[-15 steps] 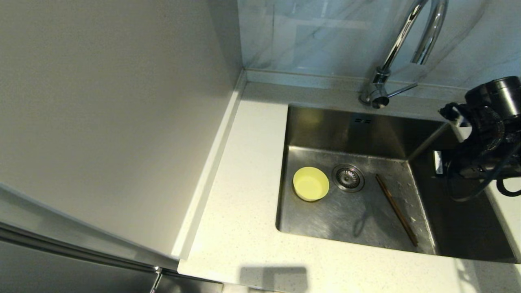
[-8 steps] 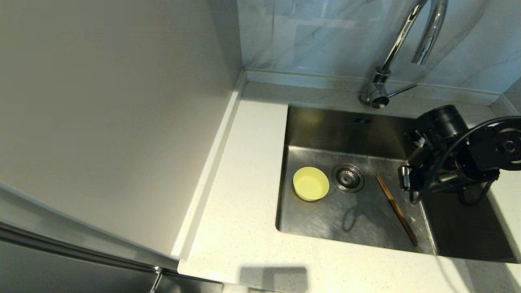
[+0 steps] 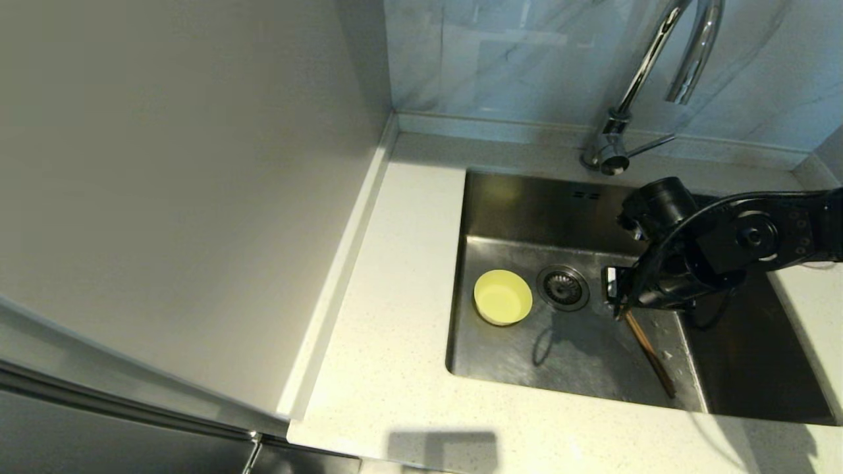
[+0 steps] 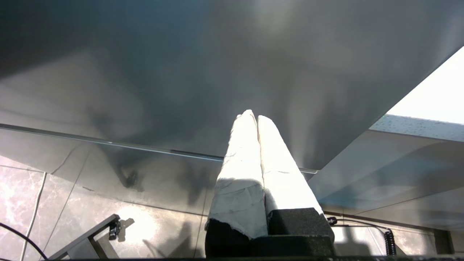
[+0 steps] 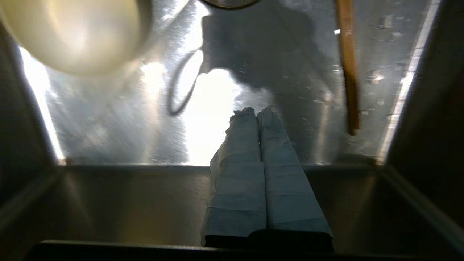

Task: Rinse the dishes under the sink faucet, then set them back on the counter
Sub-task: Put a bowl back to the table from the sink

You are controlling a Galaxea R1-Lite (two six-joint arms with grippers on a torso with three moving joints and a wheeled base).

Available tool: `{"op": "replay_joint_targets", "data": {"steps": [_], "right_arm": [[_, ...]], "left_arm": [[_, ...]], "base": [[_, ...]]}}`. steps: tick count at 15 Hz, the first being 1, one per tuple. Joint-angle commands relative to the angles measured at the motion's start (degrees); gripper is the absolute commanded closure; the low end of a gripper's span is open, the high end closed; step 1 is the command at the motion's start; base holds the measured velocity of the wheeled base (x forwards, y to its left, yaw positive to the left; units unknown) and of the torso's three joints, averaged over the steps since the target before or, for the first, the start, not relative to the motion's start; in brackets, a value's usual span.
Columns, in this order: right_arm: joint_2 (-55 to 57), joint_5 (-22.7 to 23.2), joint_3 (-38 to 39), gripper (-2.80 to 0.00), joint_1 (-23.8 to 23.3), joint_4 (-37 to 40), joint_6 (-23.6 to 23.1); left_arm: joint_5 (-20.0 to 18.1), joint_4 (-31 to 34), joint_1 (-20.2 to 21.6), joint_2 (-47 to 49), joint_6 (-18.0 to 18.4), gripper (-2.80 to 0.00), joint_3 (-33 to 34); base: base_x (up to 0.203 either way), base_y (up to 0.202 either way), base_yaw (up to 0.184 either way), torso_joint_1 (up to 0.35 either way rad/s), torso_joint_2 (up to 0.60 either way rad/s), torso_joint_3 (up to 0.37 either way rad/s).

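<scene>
The steel sink is set into the speckled white counter, and it holds two of the dishes. A small yellow-green bowl stands upright on the sink floor, just beside the round drain on its left side, and looks empty. A pair of brown chopsticks lies flat on the floor on the other side of the drain, running slantwise toward the sink's near right corner. The chrome faucet rises from the back rim, its spout arching above the basin; I see no water running. The right gripper reaches down into the sink from the right, above the floor between the drain and the chopsticks, with its two wrapped fingers pressed together and nothing between them. The left gripper is parked away from the sink, in front of the grey cabinet, its fingers likewise pressed together and empty.
</scene>
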Motion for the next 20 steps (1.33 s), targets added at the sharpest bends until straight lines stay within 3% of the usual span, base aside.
{"op": "replay_joint_targets", "data": {"steps": [1, 6, 11, 14, 15, 20], "right_arm": [[2.85, 0.74, -1.75, 0.00, 0.14, 0.25, 0.91], [5.39, 1.04, -3.09, 0.00, 0.32, -0.18, 0.68], [7.02, 4.50, -5.56, 0.00, 0.44, -0.21, -0.21], [7.45, 3.82, -5.67, 0.00, 1.03, -0.19, -1.61], [7.70, 3.93, -6.00, -2.80, 1.14, -0.19, -2.24], [8.06, 4.66, -6.03, -2.80, 1.28, -0.28, -2.15]], "left_arm": [[0.04, -0.02, 0.00, -0.18, -0.02, 0.00, 0.00], [0.04, -0.02, 0.00, -0.18, -0.02, 0.00, 0.00], [0.04, -0.02, 0.00, -0.18, -0.02, 0.00, 0.00], [0.04, -0.02, 0.00, -0.18, -0.02, 0.00, 0.00], [0.04, -0.02, 0.00, -0.18, -0.02, 0.00, 0.00], [0.04, -0.02, 0.00, -0.18, -0.02, 0.00, 0.00]], "base": [[0.000, 0.000, 0.000, 0.000, 0.00, 0.000], [0.000, 0.000, 0.000, 0.000, 0.00, 0.000], [0.000, 0.000, 0.000, 0.000, 0.00, 0.000], [0.000, 0.000, 0.000, 0.000, 0.00, 0.000], [0.000, 0.000, 0.000, 0.000, 0.00, 0.000], [0.000, 0.000, 0.000, 0.000, 0.00, 0.000]]}}
